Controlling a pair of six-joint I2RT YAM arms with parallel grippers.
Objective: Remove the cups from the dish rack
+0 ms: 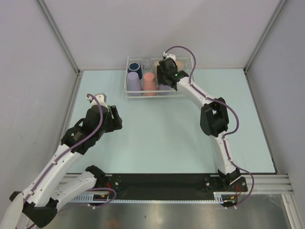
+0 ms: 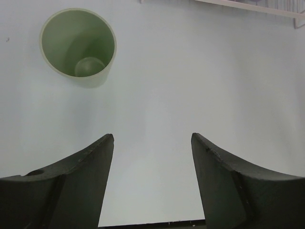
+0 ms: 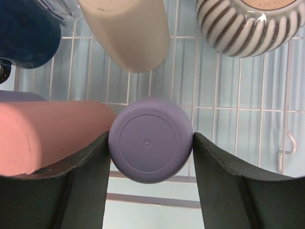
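**Right jaws astride a lavender cup in the rack**

On the desk (image 1: pixel 157 138) the dish rack (image 1: pixel 143 95) stands at the middle of the far edge. The right gripper (image 3: pixel 151 136) hangs over the rack's near row. Its jaws are wide apart, one on each side of a lavender cup (image 3: pixel 150 152). The fingers (image 3: pixel 90 191) seem to meet the cup's sides, but we cannot tell if they press.

This cup stands upside down with its base up and its long axis vertical. A salmon-pink cup (image 3: pixel 43 136) stands just beside it on the left, against the left finger. On the right we see bare wire floor as far as the rack's side. Behind are a tan cup (image 3: pixel 128 33), a ribbed mug (image 3: pixel 243 24) and a navy mug (image 3: pixel 24 33).

The left gripper (image 2: pixel 152 138) is over the left half of the desk. Its jaws are wide apart and hold nothing. Ahead of it a pale green cup (image 2: pixel 78 45) stands upright, mouth up, on the desk surface, well apart from the fingers.
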